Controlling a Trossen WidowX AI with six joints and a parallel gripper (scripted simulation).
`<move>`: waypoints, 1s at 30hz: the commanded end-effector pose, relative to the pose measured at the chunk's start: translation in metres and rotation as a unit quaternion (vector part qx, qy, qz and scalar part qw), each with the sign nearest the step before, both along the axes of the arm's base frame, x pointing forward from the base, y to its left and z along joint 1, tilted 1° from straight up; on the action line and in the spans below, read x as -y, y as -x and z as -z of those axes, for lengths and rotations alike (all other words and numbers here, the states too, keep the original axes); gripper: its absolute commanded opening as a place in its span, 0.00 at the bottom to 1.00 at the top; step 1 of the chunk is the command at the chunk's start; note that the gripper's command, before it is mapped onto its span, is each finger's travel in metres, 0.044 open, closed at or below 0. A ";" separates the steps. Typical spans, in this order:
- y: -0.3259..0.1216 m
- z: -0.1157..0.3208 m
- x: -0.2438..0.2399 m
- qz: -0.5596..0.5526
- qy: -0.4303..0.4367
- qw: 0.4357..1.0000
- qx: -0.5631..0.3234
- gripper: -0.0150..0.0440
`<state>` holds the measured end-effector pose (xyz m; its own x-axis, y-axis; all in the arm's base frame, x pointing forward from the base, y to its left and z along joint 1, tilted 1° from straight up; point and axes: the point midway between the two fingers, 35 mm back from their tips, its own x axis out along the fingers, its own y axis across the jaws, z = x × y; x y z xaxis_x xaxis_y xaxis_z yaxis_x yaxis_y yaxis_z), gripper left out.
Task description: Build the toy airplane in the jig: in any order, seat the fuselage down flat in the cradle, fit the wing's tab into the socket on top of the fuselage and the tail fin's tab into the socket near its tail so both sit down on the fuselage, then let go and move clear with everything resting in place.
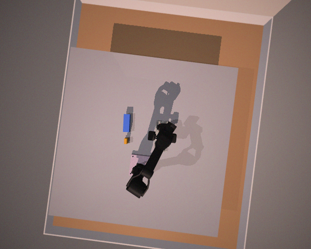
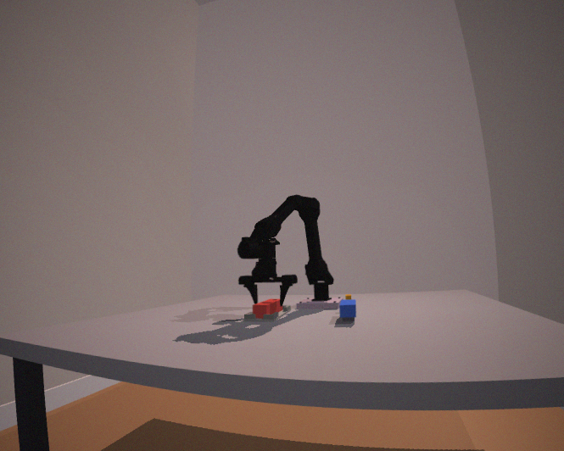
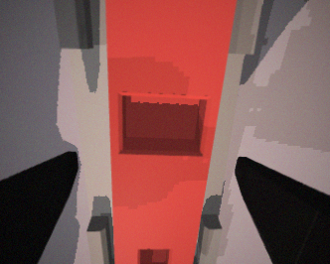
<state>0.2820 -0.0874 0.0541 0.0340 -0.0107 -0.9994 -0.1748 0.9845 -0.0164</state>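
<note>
The red fuselage [image 2: 267, 309] [image 3: 155, 184] lies low and looks level in the grey cradle [image 2: 248, 316] [image 3: 91, 134], between its upright posts. Its large top socket and part of the small tail socket show empty in the wrist view. My gripper [image 2: 269, 302] [image 3: 158, 162] is open, with one finger on each side of the fuselage and a gap at both. The arm hides the fuselage in the top view. The blue wing [image 1: 126, 123] [image 2: 348, 309] and the small orange tail fin [image 1: 126, 140] [image 2: 348, 297] stand apart on the table. Their tabs cannot be made out.
The pink base plate [image 1: 133, 162] [image 2: 304, 305] under the arm's base lies nearer the arm than the cradle. The table [image 1: 91, 173] [image 2: 418, 348] carries the arm's shadows around the cradle. The wing and tail fin are left of the cradle in the top view.
</note>
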 end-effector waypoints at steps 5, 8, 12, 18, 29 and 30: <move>0.000 -0.003 0.000 0.000 0.000 1.000 0.000 1.00; -0.004 -0.038 0.001 0.000 0.000 1.000 0.001 1.00; 0.002 -0.097 0.000 -0.001 0.000 1.000 0.002 1.00; 0.001 -0.107 0.000 -0.001 0.000 1.000 0.002 1.00; -0.027 -0.106 -0.060 -0.030 -0.002 1.000 0.003 1.00; -0.031 -0.106 -0.075 -0.030 -0.003 1.000 0.003 1.00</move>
<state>0.3009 -0.0498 0.1608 0.0380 -0.0060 -0.9993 -0.2172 0.9760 -0.0142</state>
